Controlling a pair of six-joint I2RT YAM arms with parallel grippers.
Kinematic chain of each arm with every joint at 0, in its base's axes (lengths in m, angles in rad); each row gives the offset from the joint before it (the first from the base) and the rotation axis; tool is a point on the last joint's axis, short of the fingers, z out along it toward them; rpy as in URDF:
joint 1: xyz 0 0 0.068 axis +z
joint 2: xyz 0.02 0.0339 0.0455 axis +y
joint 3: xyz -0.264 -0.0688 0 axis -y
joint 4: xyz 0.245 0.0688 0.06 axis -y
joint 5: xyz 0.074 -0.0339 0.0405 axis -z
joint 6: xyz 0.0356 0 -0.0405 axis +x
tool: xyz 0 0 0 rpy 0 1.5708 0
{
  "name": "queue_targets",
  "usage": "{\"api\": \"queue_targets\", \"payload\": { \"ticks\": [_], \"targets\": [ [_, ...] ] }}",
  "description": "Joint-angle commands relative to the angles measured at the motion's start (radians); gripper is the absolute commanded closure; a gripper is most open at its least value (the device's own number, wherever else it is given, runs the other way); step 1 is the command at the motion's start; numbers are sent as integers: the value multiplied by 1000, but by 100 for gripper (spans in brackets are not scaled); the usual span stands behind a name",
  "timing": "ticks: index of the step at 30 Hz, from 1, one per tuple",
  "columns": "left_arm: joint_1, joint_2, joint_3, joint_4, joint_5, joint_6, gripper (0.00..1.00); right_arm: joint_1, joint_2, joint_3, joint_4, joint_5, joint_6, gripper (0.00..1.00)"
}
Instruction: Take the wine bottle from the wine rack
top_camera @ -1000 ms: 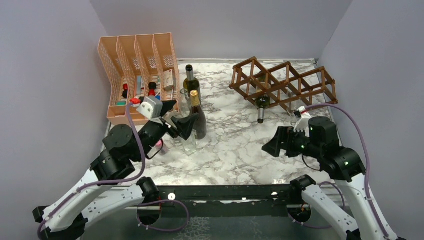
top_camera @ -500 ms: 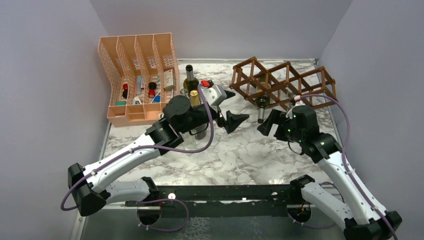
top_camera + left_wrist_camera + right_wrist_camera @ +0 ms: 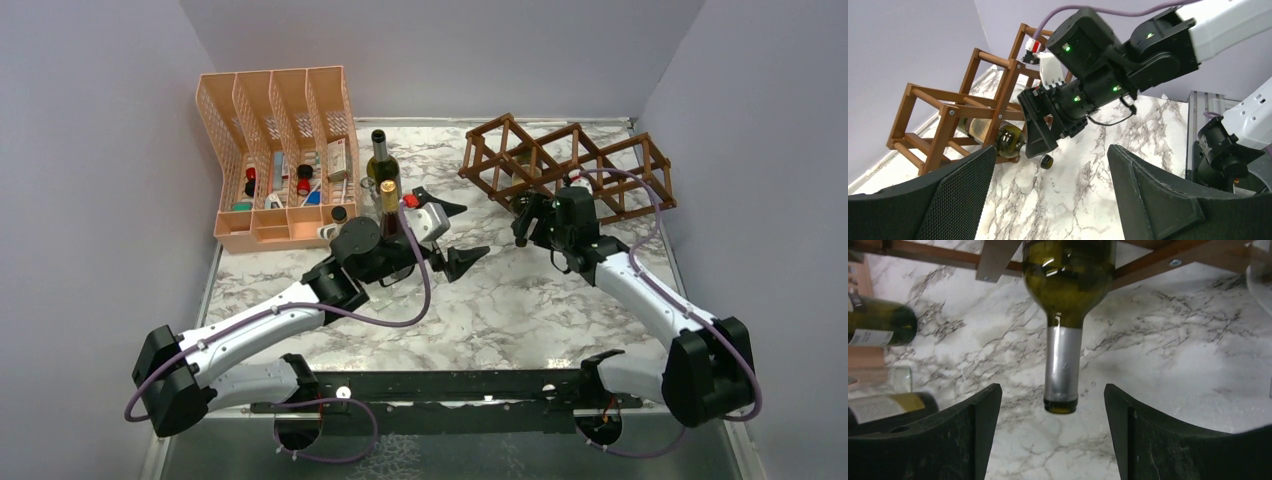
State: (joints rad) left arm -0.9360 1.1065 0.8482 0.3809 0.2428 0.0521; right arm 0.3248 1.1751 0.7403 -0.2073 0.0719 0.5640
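The dark brown wooden wine rack (image 3: 585, 165) stands at the back right of the marble table. One green wine bottle (image 3: 1068, 275) with a silver-foiled neck lies in a lower cell, neck pointing out toward me. My right gripper (image 3: 524, 214) is open at the neck. In the right wrist view the bottle's mouth sits between the fingertips of this gripper (image 3: 1050, 397) without touching them. My left gripper (image 3: 458, 236) is open and empty over mid-table, facing the rack (image 3: 948, 110), the bottle (image 3: 1009, 141) and the right gripper (image 3: 1040, 135).
A peach mesh file organizer (image 3: 275, 150) with small items stands at the back left. Two upright wine bottles (image 3: 381, 160) (image 3: 392, 222) and a clear glass (image 3: 368, 192) stand beside it, just behind the left arm. Walls close the table on three sides.
My left arm has swung right from the upright bottles to mid-table, gripper still open. My right arm has reached forward to the rack, bringing its open fingers around the bottle's neck tip.
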Motion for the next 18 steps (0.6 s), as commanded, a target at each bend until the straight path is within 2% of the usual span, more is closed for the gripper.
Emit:
{"api": "queue_targets", "payload": {
  "ticks": [1, 6, 12, 16, 18],
  "targets": [
    [0, -57, -40, 125, -40, 5, 12, -13, 99, 20, 180, 130, -58, 24],
    [0, -37, -50, 138, -39, -11, 12, -17, 192, 42, 245, 60, -69, 23],
    [-4, -10, -53, 139, -15, 1, 13, -16, 251, 13, 329, 116, -65, 23],
    [-6, -12, -67, 139, -19, 28, 13, -24, 310, 42, 348, 103, -66, 28],
    [-25, -14, -85, 139, -68, 64, 13, -26, 345, 72, 346, 87, -74, 30]
  ]
}}
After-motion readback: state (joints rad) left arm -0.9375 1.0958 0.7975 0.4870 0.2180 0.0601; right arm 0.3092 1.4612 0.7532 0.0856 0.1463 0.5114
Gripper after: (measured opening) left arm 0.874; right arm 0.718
